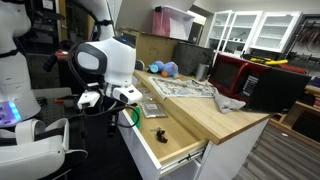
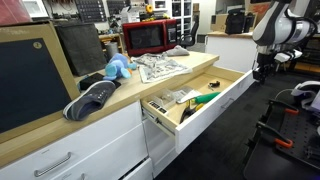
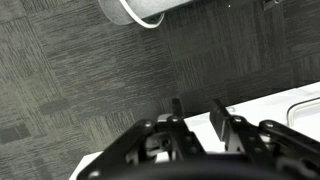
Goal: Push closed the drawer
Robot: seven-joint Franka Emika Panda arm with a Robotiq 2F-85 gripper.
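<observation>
The drawer (image 2: 218,108) stands pulled far out from under the wooden countertop, its flat white front facing the floor space. Its pale wood floor (image 1: 168,124) carries a green-handled tool (image 2: 206,98) and a few small items. My gripper (image 2: 262,70) hangs at the drawer's outer end, beside the white front, and I cannot tell whether it touches it. In the wrist view the two dark fingers (image 3: 197,115) stand apart with nothing between them. They point at grey carpet, with a white edge (image 3: 290,100) at the lower right.
The countertop (image 2: 150,85) carries a blue plush toy (image 2: 118,68), a grey shoe (image 2: 92,98), newspapers (image 2: 160,66) and a red microwave (image 2: 150,37). Deeper white drawer fronts with handles (image 2: 70,155) sit below. A black stand (image 2: 285,125) is on the carpet nearby.
</observation>
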